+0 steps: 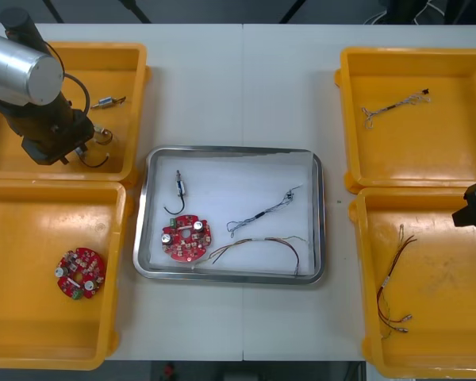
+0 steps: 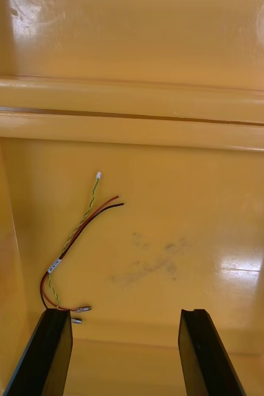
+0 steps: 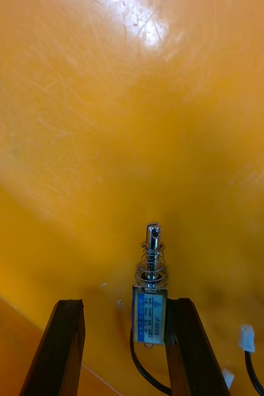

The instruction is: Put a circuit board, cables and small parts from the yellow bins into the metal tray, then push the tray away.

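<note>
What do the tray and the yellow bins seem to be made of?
The tray looks like polished metal: its rim shines like a mirror; the inside is white. The yellow bins look like moulded plastic, probably: glossy, with scuff marks.

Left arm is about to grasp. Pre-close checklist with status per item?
1. Left gripper open: ok.
2. Small metal part with spring and blue label between its fingers: ok, but off-centre, close against one finger.
3. Part's black lead free of the fingers: cannot tell.
4. Bare room in the white-floored metal tray: ok.
5. Right gripper out of the way, open over the near right yellow bin: ok.
</note>
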`<move>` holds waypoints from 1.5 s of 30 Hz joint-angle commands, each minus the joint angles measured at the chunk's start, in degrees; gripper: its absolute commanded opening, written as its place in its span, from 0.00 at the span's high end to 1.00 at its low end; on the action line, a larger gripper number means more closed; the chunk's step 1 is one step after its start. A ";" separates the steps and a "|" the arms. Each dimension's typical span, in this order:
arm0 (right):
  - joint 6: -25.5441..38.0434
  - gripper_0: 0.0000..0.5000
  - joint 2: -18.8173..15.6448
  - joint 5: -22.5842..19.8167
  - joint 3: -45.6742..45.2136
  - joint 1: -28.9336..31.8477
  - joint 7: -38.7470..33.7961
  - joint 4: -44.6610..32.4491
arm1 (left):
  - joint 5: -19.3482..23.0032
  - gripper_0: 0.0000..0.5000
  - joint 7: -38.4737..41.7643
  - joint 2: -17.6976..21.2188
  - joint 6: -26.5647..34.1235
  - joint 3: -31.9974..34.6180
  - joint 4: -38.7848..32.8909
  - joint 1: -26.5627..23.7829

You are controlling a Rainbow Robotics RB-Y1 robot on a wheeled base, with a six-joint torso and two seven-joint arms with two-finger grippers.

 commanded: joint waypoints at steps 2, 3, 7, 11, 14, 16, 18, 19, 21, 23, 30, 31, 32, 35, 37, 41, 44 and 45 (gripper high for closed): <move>-0.33 0.00 0.47 0.43 -1.57 0.60 -1.23 -1.54 | 1.23 0.25 -4.92 -0.33 -0.29 -1.10 -0.49 1.00; -0.33 0.00 0.47 0.43 -1.57 0.60 -1.23 -1.54 | 1.41 0.26 -5.01 -0.33 -0.55 -1.10 -0.49 1.08; -0.33 0.00 0.47 0.43 -1.57 0.60 -1.23 -1.54 | 1.67 0.26 -5.19 -0.33 -1.69 -1.10 -0.49 1.52; -0.33 0.00 0.47 0.43 -1.57 0.60 -1.23 -1.54 | 1.76 0.26 -5.36 -0.33 -2.22 -1.10 -0.49 1.79; -0.33 0.00 0.47 0.43 -1.57 0.60 -1.23 -1.54 | 1.67 0.39 -5.27 -0.33 -2.40 -1.10 -0.49 1.79; -0.33 0.00 0.47 0.43 -1.57 0.60 -1.23 -1.54 | 1.67 0.57 -5.27 -0.33 -2.66 -1.10 -0.49 1.79; -0.33 0.00 0.47 0.43 -1.57 0.60 -1.23 -1.54 | 1.67 0.89 -5.27 -0.33 -2.75 -1.02 -0.49 1.79; -0.33 0.00 0.47 0.43 -1.57 0.60 -1.23 -1.54 | 1.67 0.99 -5.27 -0.33 -2.84 -1.10 -0.49 1.79; -0.33 0.00 0.47 0.43 -1.57 0.60 -1.23 -1.54 | 1.67 1.00 -5.27 -0.33 -2.84 -1.02 -0.49 1.79; -0.33 0.00 0.47 0.43 -1.57 0.60 -1.23 -1.54 | 1.59 1.00 -5.36 -0.33 -2.84 -1.10 -0.49 1.79; -0.33 0.00 0.47 0.43 -1.57 0.60 -1.23 -1.54 | 1.41 1.00 -5.54 0.11 -2.84 -1.10 -0.58 1.52; -0.33 0.00 0.47 0.43 -1.57 0.60 -1.23 -1.54 | 1.32 1.00 -5.54 0.29 -2.75 -1.10 -0.67 1.35; -0.33 0.00 0.47 0.43 -1.57 0.60 -1.23 -1.54 | 1.41 1.00 -5.62 0.81 -2.48 -1.10 -0.84 0.82; -0.33 0.00 0.47 0.43 -1.57 0.60 -1.23 -1.54 | 1.76 1.00 -6.06 1.96 -0.64 -1.02 -1.11 -1.11; -0.33 0.00 0.47 0.43 -1.57 0.60 -1.23 -1.54 | 2.02 1.00 -6.42 2.84 1.12 -1.10 -1.19 -2.52; -0.33 0.00 0.47 0.43 -1.57 0.60 -1.23 -1.54 | 2.82 1.00 -7.47 4.51 5.25 -1.10 -1.72 -5.68; -0.33 0.00 0.47 0.43 -1.57 0.60 -1.23 -1.54 | 3.26 1.00 -7.82 5.65 7.10 -0.22 -3.04 -6.74; -0.33 0.00 0.47 0.43 -1.57 0.60 -1.23 -1.54 | 3.34 1.00 -8.00 6.09 7.62 0.39 -3.57 -6.83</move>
